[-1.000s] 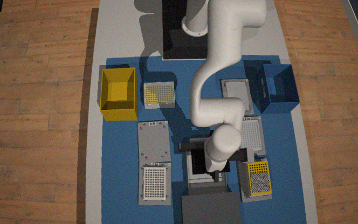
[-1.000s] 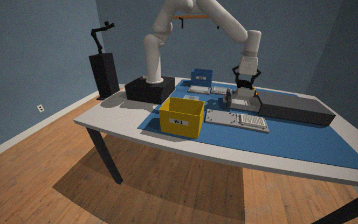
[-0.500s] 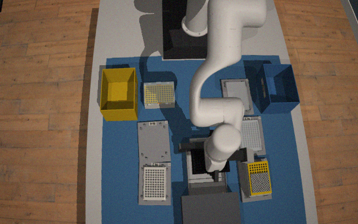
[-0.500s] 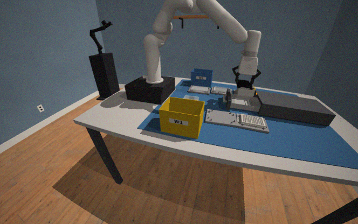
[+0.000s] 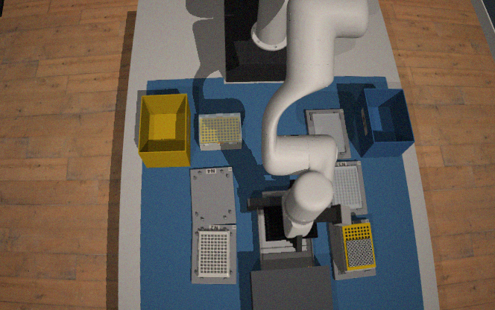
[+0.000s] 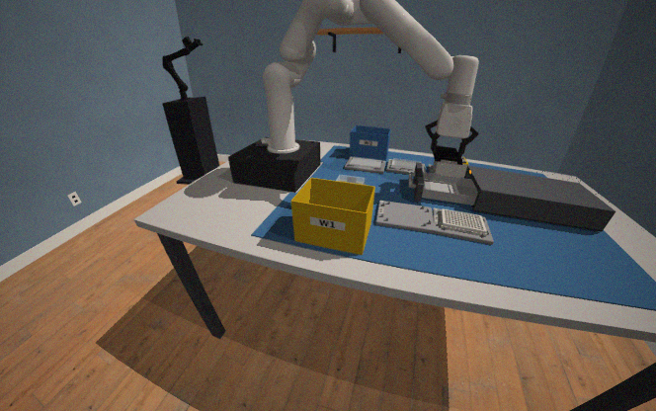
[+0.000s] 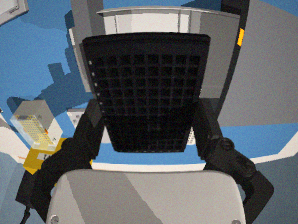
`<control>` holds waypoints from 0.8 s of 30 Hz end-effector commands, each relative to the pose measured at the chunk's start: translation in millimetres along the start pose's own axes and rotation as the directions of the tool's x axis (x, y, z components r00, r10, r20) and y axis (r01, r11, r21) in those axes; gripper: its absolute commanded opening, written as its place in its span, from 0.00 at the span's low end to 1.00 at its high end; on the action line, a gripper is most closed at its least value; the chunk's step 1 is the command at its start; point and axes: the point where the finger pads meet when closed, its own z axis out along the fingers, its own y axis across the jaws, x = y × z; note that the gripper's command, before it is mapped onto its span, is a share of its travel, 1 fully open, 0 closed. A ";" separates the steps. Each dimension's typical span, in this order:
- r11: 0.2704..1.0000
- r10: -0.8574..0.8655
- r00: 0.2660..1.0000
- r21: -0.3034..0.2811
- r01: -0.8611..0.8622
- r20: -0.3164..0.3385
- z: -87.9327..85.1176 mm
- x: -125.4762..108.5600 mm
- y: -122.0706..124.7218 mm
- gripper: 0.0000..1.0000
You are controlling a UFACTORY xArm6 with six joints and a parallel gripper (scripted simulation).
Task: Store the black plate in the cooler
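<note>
1. Gripper (image 7: 148, 132) fingers are spread wide and clamped on the black plate (image 7: 147, 90), one finger on each long side, well grid facing up.
2. The plate hangs over the open drawer (image 5: 285, 249) of the cooler CD (image 6: 538, 198), level as far as the exterior view shows; from the top view it's mostly hidden under the wrist, only dark edges (image 5: 271, 223) show.
3. Wrist view: the drawer's light floor and ribs sit directly under the plate. Can't tell if the plate touches the floor.
4. The bar handle (image 5: 261, 203) is on the base side of the drawer, poking out both sides of the wrist.
5. Amber lamp (image 7: 241, 36) is lit on the cooler front, right of the drawer.
6. Nest N4 (image 5: 212, 194) has a bare top; the white well plate (image 5: 213, 253) is in the nest next to it, away from the base.
7. Yellow bin W1 (image 6: 332, 213) and blue bin (image 5: 384, 123) stand on the blue mat (image 6: 519, 257) on the tabletop (image 6: 207, 207), well apart from the drawer.
8. The tip box (image 5: 220, 130) sits beside the yellow bin.
</note>
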 end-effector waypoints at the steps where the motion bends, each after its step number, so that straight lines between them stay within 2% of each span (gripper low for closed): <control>1: 1.000 0.000 1.000 -0.005 0.000 0.000 -2.4 0.0 1.6 0.00; 12: 1.000 0.000 1.000 -0.005 0.000 0.000 -2.4 -0.2 1.5 0.00; 24: 1.000 0.000 1.000 -0.005 0.000 0.000 14.3 -0.3 1.6 0.00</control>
